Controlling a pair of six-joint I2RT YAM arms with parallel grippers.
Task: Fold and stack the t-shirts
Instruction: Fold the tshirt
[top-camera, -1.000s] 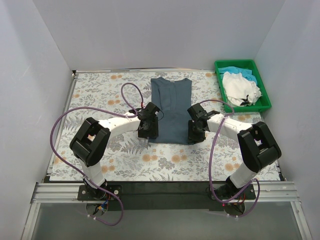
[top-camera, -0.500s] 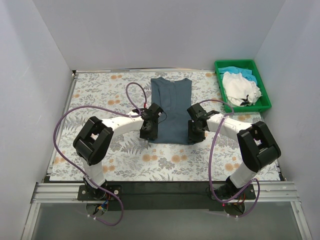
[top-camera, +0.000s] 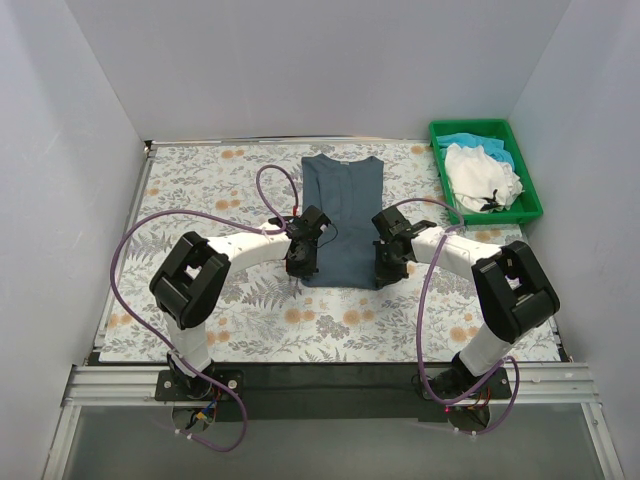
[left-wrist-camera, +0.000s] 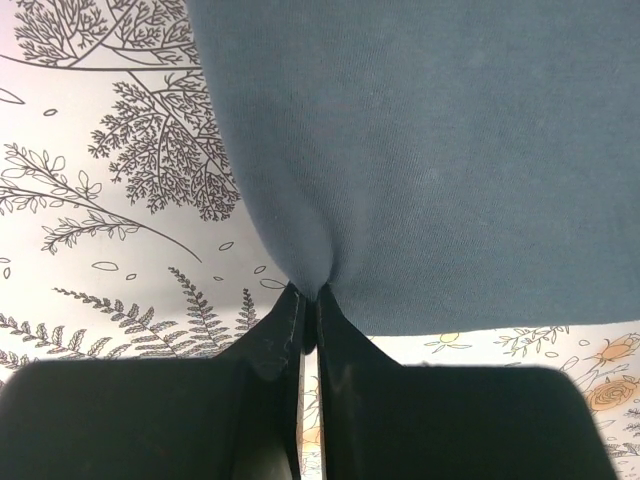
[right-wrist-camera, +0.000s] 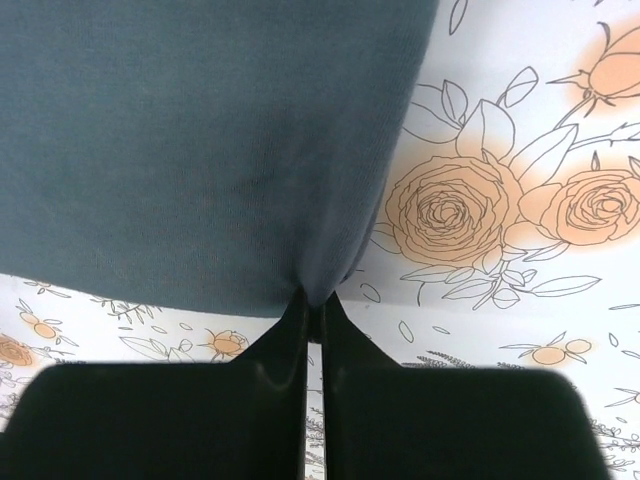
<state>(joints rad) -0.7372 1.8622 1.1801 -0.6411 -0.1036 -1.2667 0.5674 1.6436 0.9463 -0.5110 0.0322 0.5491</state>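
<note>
My left tool (top-camera: 298, 270) and right tool (top-camera: 384, 270) cover the near corners of the dark slate blue-grey cloth t-shirt (top-camera: 343, 210). The white cloth t-shirt (top-camera: 482, 175) hides most of the bright turquoise cloth t-shirt (top-camera: 460, 141).

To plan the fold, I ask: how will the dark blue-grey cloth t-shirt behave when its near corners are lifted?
The dark blue-grey cloth t-shirt is probably floppy: it puckers where the left gripper and right gripper pinch it. Its middle will likely sag between them. It lies thin and flat, so probably light.
</note>
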